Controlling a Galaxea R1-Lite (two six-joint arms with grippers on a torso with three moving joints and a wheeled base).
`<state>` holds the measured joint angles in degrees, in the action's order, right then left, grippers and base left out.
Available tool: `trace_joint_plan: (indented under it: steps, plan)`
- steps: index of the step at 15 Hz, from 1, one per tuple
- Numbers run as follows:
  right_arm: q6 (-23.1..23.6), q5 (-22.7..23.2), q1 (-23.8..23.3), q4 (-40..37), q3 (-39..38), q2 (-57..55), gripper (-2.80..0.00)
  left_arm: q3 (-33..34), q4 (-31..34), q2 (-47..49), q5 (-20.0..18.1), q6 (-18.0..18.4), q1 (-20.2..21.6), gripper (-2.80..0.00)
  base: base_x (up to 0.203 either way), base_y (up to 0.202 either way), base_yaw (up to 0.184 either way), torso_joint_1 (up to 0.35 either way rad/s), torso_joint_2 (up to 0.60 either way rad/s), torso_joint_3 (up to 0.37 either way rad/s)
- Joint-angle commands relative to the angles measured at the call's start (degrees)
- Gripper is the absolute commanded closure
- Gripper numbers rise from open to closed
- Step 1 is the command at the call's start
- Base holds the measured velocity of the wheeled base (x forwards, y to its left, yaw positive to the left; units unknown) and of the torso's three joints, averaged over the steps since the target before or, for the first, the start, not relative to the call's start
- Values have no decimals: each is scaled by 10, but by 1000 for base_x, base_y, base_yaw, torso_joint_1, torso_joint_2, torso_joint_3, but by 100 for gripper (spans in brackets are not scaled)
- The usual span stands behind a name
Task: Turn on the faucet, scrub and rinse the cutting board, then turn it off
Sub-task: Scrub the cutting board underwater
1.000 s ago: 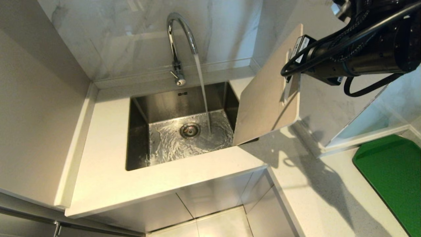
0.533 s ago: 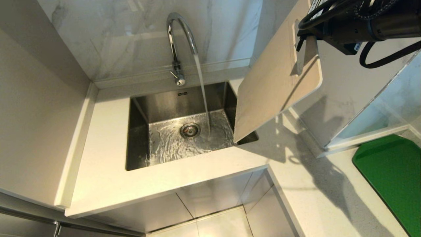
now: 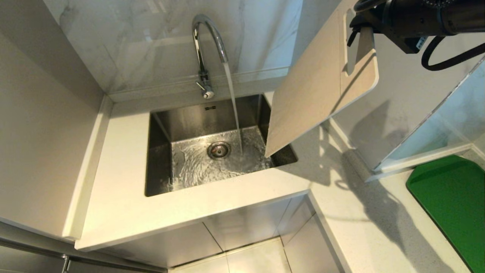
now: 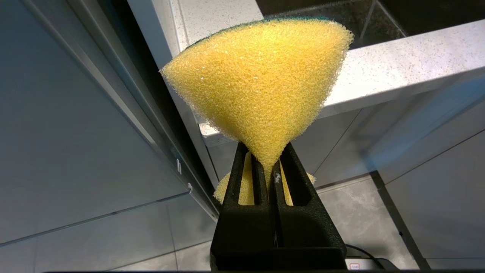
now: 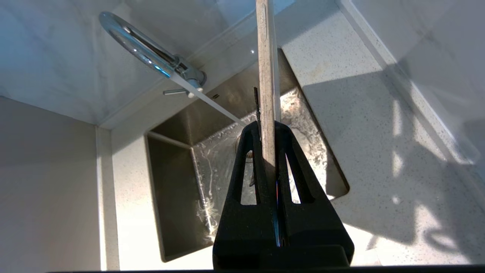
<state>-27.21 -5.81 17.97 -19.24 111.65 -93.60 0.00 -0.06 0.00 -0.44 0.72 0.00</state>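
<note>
The chrome faucet [image 3: 206, 41] stands behind the sink and runs a steady stream into the basin. My right gripper [image 3: 364, 27] is at the top right, shut on the handle end of the cream cutting board [image 3: 314, 83]. The board hangs tilted in the air, with its lower corner over the sink's right side, to the right of the stream. In the right wrist view the cutting board [image 5: 267, 72] shows edge-on between my right gripper [image 5: 268, 131] fingers, with the faucet [image 5: 140, 45] beyond. My left gripper [image 4: 267, 153] is shut on a yellow sponge [image 4: 261, 83], down beside the cabinets.
Water swirls round the drain of the steel sink [image 3: 159, 151]. A pale counter [image 3: 125, 204] surrounds it and turns a corner to the right. There a green mat [image 3: 451, 197] lies by a glass panel [image 3: 428, 136]. Marble walls close in behind and on the right.
My right arm has lifted the cutting board up. Its lower corner has risen out of the basin. The faucet keeps running.
</note>
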Motion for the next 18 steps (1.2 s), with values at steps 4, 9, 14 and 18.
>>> trace_joint_plan:
  steps: [4, 9, 14, 18]
  plan:
    - [-1, -1, -2, -1, 0, 21, 0, 1, 0, 1, 0, 0, 0, 0, 0, 0, 0, 0, 0, 0]
    - [7, -1, -3, -9, 0, 36, 0, 1, 0, 1, 0, 1, 0, 0, 0, 0, 0, 0, 0, 0]
    - [8, -1, -3, -13, -1, 43, 0, 1, 0, 1, -1, 3, 0, 0, 0, 0, 0, 0, 0, 0]
    - [17, 1, -3, -10, -1, 39, 0, 1, 0, 1, -2, 3, 0, 0, 46, 0, 8, -9, 0, 3]
